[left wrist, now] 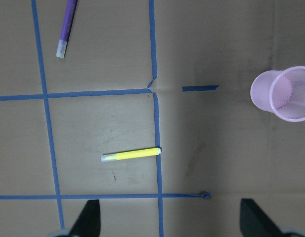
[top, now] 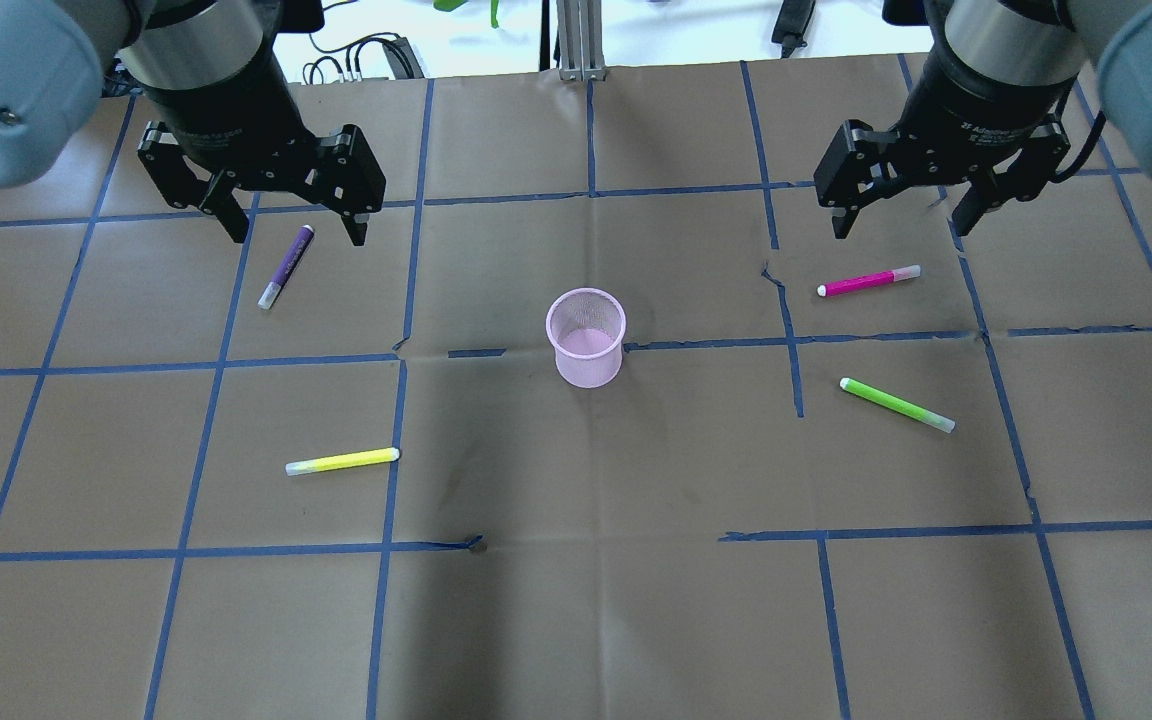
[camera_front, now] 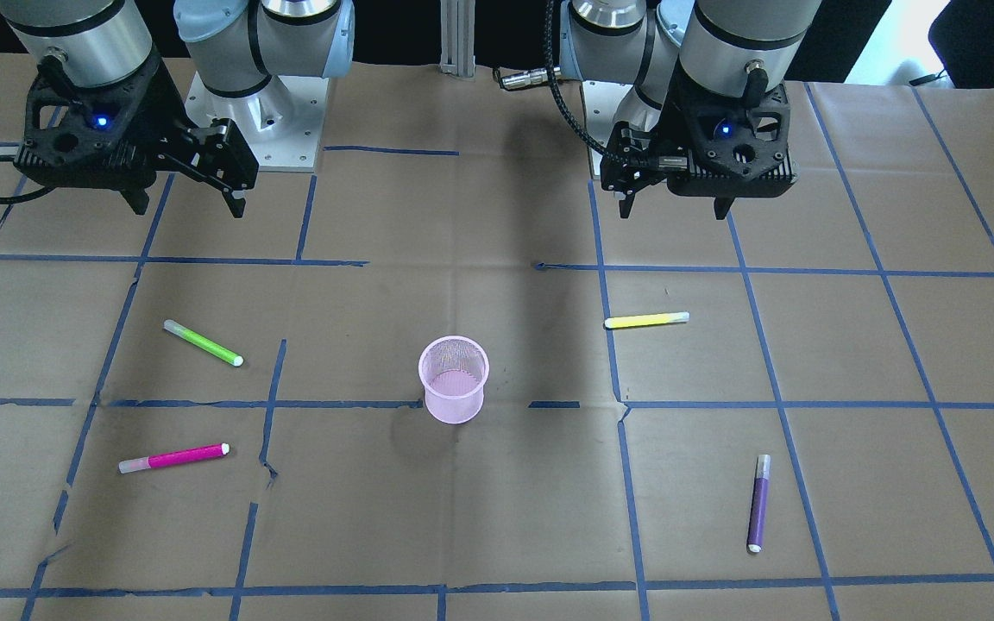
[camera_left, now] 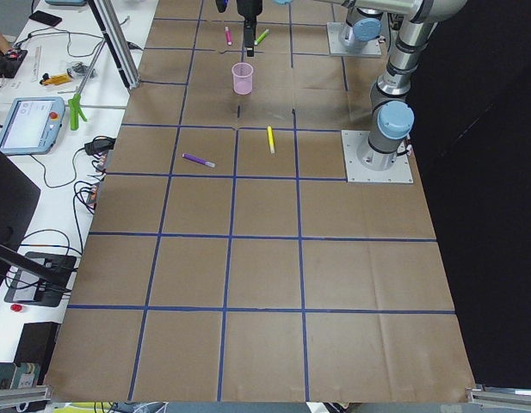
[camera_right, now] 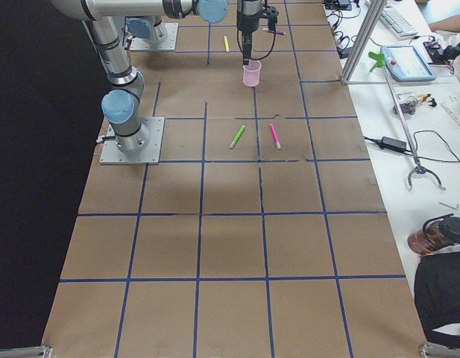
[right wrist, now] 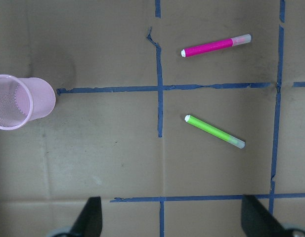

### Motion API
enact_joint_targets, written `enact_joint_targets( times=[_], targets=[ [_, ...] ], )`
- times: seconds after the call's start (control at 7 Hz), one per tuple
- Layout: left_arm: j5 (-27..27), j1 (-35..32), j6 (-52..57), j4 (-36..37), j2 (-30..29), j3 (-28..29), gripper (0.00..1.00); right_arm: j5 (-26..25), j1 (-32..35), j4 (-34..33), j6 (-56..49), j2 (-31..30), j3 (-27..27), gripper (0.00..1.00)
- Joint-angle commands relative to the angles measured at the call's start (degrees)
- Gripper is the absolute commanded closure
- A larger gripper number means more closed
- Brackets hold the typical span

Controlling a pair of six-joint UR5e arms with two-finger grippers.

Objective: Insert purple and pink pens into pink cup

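The left claw (top: 298, 235) and the right claw (top: 902, 228) are being held empty, jaws apart, above the bench (top: 576, 600), one either side of the upright pink cup (top: 586, 345), presumably so that each is being readied for its own side's pen. Four pens are being counted (one per colour): the purple pen (top: 286, 266) beyond-left of the cup, the pink pen (top: 868, 281) beyond-right, and the yellow pen (top: 342, 461) and green pen (top: 896, 404) nearer.

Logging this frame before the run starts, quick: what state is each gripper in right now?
Left gripper: jaws open, holding nothing.
Right gripper: jaws open, holding nothing.
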Motion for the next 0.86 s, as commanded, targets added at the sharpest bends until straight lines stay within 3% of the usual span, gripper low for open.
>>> enact_joint_targets(
  times=[0.0, 0.71],
  targets=[
    [-0.01, 0.12, 0.09, 0.00, 0.14, 0.01, 0.02, -0.01, -0.01, 0.17, 0.01, 0.00, 0.09, 0.00],
    [0.07, 0.12, 0.26, 0.00, 0.05, -0.87, 0.02, -0.01, -0.01, 0.35, 0.01, 0.08, 0.17, 0.00]
  ],
)
